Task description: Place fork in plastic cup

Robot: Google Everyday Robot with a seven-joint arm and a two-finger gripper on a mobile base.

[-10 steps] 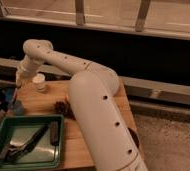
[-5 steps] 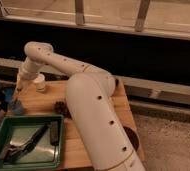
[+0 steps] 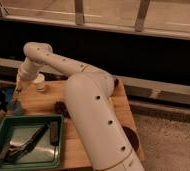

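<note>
delivery step seems underway: gripper (image 3: 18,91) is hanging at the table's (image 3: 90,100) far left beside the plastic cup (image 3: 10,96); its state and the fork's whereabouts are unclear, so lowering needs care.

My white arm (image 3: 88,100) reaches forward and left, elbow bent high, with the gripper (image 3: 19,87) pointing down just left of the white cup (image 3: 39,82).

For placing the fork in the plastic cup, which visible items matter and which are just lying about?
Job:
- gripper, lowered at the table's left edge
- plastic cup, light blue, just beside it
- fork: not discernible

Lying about:
- white cup
- green tray holding dark utensils
- dark object on the wooden table
</note>
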